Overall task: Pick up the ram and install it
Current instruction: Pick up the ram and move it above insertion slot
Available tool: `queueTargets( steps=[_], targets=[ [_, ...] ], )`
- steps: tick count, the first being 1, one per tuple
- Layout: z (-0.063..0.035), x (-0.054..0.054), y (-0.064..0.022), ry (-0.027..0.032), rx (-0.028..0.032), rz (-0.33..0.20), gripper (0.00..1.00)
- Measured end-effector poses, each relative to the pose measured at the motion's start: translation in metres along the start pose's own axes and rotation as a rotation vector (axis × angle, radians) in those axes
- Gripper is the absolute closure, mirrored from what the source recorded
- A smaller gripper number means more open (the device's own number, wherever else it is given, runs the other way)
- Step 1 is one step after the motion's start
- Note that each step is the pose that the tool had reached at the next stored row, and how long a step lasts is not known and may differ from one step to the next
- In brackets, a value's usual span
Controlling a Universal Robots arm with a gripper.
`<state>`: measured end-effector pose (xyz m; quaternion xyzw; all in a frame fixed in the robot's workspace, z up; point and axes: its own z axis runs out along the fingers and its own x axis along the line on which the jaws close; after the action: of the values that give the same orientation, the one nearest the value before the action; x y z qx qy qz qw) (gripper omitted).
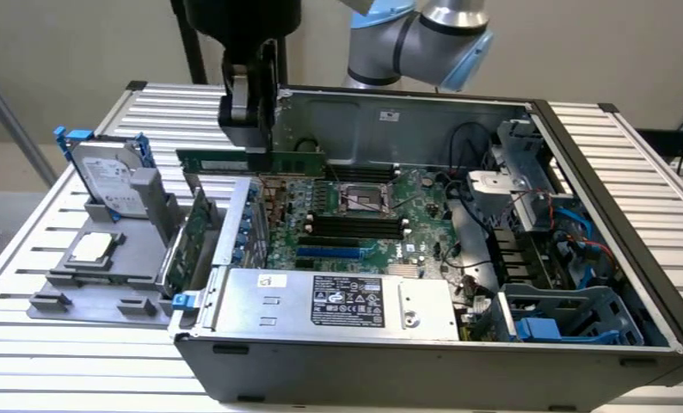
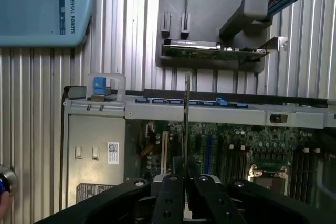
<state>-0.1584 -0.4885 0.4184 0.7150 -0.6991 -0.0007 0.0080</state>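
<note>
- Gripper (image 1: 252, 138) hangs over the open case (image 1: 433, 361), above the far part of the board (image 1: 416, 206) toward the exterior view's left.
- Fingers (image 2: 170, 192) are clamped on the ram (image 1: 296, 161), pinching the stick from both flat faces at about mid-length.
- Mid-length grip prob. keeps the stick balanced, so it stays level and doesn't tip.
- Ram is in the air, long axis level, standing on edge; it touches nothing but the fingers.
- Wrist view has the ram (image 2: 187, 114) edge-on as a thin line running out from the gripper (image 2: 186, 177). So the lower contact edge is free and faces down.
- Black slots (image 1: 347, 225) lie nearer the board's middle, below the stick and toward the exterior view's right. Ram runs approx. parallel to them but isn't over or in one, so it's not seated.
- Case lies on its side w/ the panel off, so the board faces up and can be reached from above.
- Gray tray (image 1: 55, 297) sits on the tabletop (image 1: 43, 361) just beside the case. It holds a drive (image 1: 101, 176) and a green card (image 1: 179, 249) upright and a CPU (image 1: 91, 248) flat, prob. so parts can be gripped by the top edge.
- PSU (image 1: 330, 301) fills the case's near side, well apart from the ram.
- Judgement: pick-up is done, install isn't.
</note>
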Motion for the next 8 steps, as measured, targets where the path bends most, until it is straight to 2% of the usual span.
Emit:
queueTargets(
  steps=[8],
  targets=[
    [-0.0003, -0.008, -0.0155, -0.0020, 0.0245, 0.000, 0.86]
  ],
)
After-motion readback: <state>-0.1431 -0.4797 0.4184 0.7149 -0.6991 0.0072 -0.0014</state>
